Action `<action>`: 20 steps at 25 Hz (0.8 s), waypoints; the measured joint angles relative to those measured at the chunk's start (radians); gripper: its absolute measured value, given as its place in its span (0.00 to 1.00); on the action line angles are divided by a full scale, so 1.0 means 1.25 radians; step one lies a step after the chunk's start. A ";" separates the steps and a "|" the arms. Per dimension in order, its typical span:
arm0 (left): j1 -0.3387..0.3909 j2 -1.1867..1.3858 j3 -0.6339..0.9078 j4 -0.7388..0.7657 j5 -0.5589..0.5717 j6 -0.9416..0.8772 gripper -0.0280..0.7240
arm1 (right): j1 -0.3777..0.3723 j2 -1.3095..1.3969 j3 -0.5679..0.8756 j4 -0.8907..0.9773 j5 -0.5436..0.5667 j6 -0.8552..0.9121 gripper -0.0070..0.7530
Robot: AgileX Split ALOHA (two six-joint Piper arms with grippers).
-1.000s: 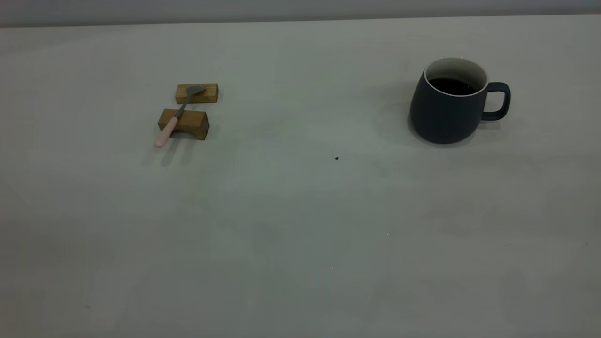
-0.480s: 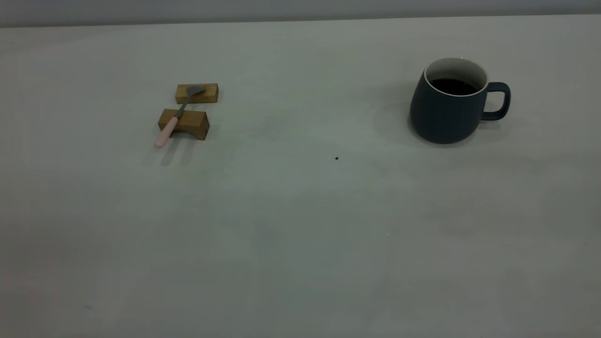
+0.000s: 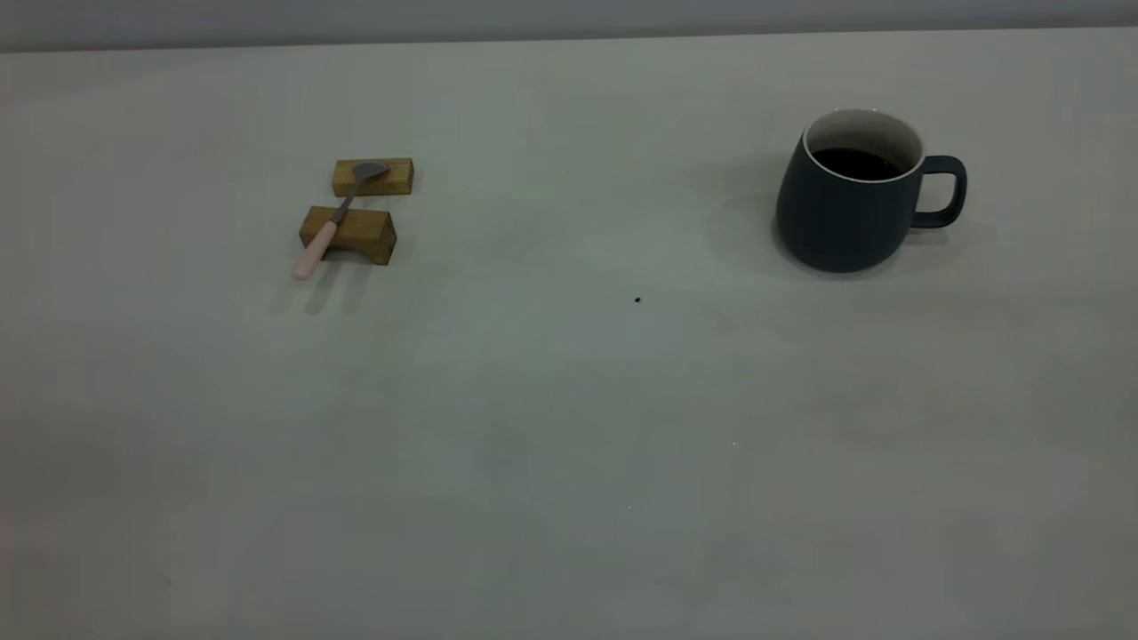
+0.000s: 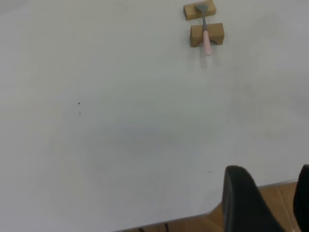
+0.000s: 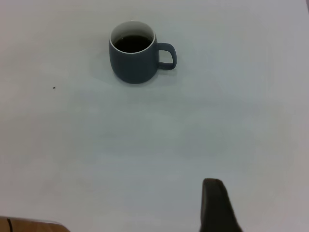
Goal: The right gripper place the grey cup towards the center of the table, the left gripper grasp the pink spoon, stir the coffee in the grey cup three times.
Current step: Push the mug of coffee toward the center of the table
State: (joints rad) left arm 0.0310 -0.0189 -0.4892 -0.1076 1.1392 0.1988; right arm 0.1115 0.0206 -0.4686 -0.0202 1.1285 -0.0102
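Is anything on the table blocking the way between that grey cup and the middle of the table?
Nothing visible does. The table between the grey cup and the centre is bare except for a tiny dark speck.

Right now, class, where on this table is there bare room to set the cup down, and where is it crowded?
The broad middle of the table, between the spoon on its two wooden blocks and the cup, is bare except for a tiny speck. The whole near half is free too. Only the blocks' corner is crowded.
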 joint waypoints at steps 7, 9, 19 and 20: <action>0.000 0.000 0.000 0.000 0.000 0.000 0.48 | 0.000 0.000 0.000 0.036 0.000 0.000 0.66; 0.000 0.000 0.000 0.000 0.000 0.000 0.48 | 0.000 0.012 0.000 0.040 0.000 0.000 0.66; 0.000 0.000 0.000 0.000 0.000 0.000 0.48 | 0.000 0.382 -0.011 0.078 -0.225 -0.078 0.66; 0.000 0.000 0.000 0.000 0.000 0.000 0.48 | 0.000 0.436 -0.014 0.078 -0.273 -0.105 0.66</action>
State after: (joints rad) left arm 0.0310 -0.0189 -0.4892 -0.1076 1.1392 0.1988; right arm 0.1115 0.5656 -0.4863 0.0779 0.7875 -0.1418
